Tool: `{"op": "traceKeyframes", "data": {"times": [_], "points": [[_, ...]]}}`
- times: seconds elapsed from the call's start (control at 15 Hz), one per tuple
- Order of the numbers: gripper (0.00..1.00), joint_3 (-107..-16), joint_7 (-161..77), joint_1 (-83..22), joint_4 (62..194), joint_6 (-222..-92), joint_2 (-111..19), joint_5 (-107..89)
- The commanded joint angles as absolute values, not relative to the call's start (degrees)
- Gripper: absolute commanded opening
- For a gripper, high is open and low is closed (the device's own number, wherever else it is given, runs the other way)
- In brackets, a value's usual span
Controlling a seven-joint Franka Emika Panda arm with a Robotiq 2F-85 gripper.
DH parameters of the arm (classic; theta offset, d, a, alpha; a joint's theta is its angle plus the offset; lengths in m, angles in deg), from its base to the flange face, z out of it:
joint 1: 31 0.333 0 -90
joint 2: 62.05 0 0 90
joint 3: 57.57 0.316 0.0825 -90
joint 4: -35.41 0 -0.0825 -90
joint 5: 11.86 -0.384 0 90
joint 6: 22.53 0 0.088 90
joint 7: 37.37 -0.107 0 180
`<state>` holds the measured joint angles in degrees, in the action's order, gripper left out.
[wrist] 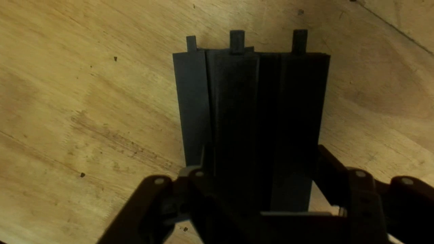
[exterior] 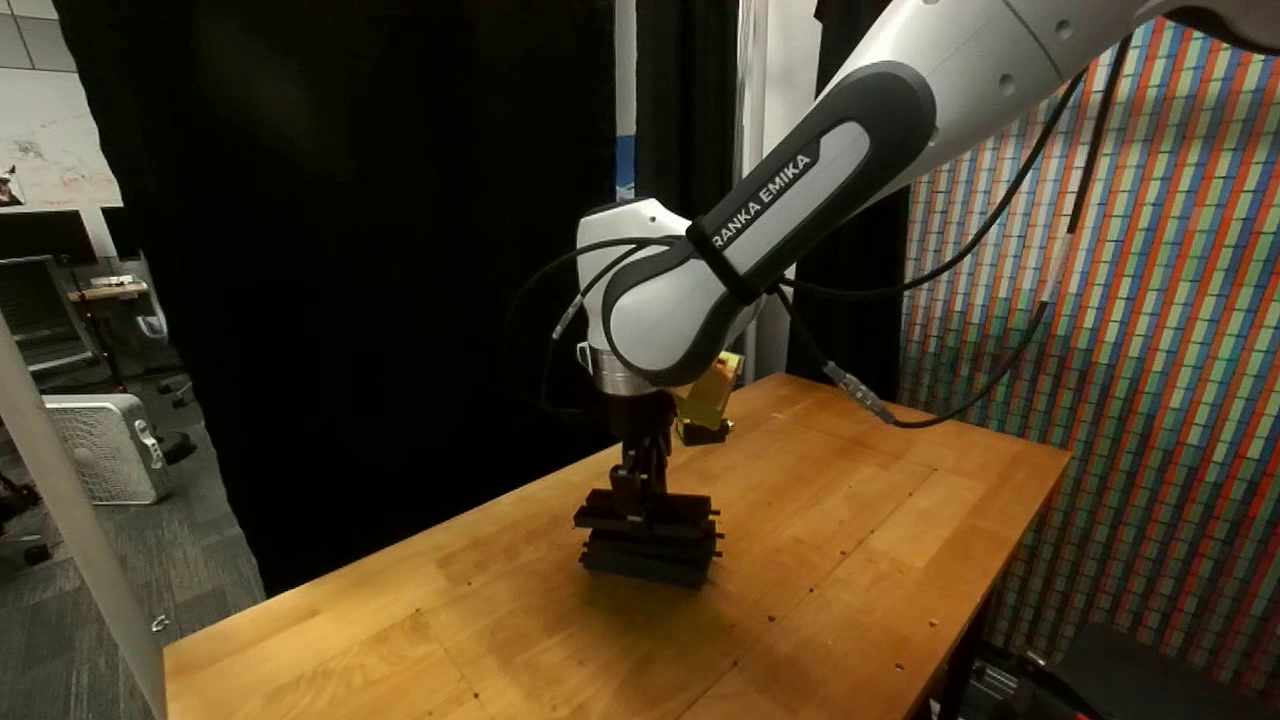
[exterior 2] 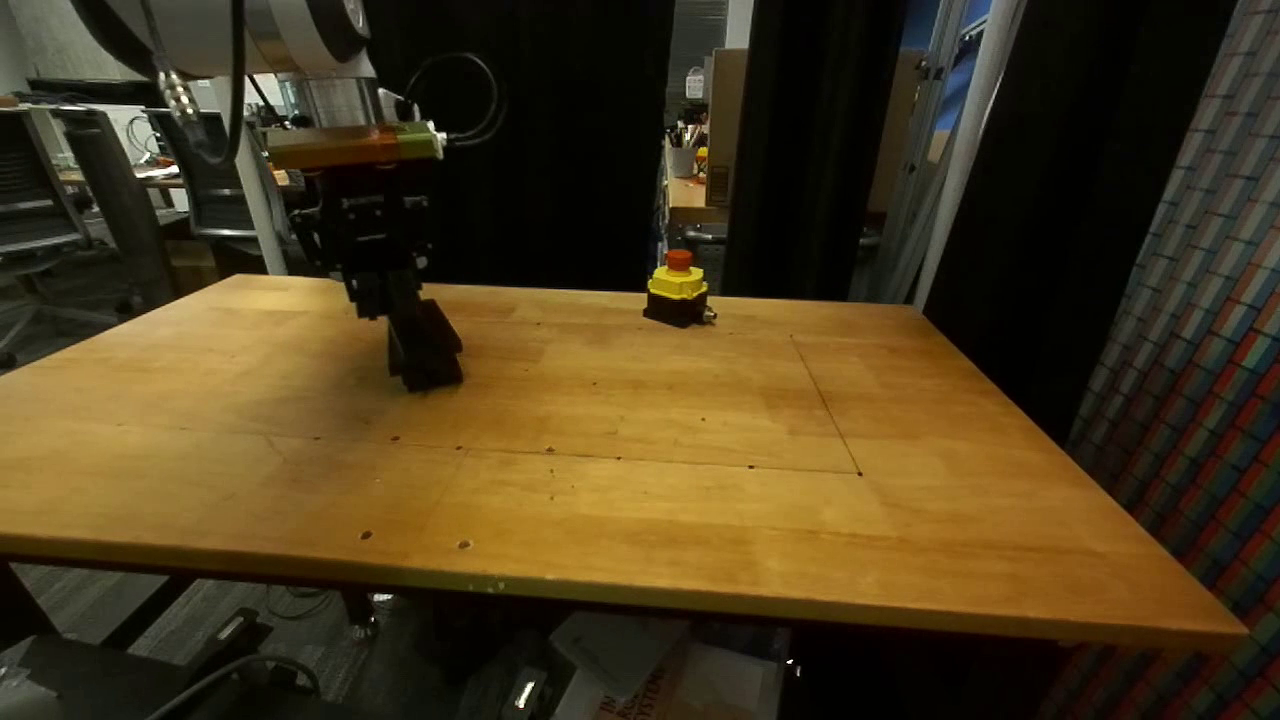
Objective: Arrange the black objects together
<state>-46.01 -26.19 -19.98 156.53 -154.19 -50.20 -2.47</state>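
Several flat black objects stand side by side beneath my wrist camera, long bars with small tabs at their far ends. My gripper is shut across part of this bundle. One finger sits by the seam next to the leftmost bar, the other against the outer edge of the rightmost bar. In an exterior view the black bars show as a layered cluster below the fingers, with the upper ones slightly tilted. Dark shading hides where the pads touch, and whether the lowest bars rest on the table I cannot tell.
The wooden table extends around the bars. Toward its back edge stands a yellow button box with a red top. A black curtain hangs along the table's far side. Loose cables hang from the arm.
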Motion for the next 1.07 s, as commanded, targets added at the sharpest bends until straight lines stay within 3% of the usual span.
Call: {"op": "traceKeyframes", "data": {"times": [0.0,1.0], "points": [[0.45,-46.2,-24.2,-20.7,157.4,-156.2,-50.1,-3.5],[0.45,-46.7,-21.2,-22.1,156.8,-157.9,-47.6,-3.2]]}}
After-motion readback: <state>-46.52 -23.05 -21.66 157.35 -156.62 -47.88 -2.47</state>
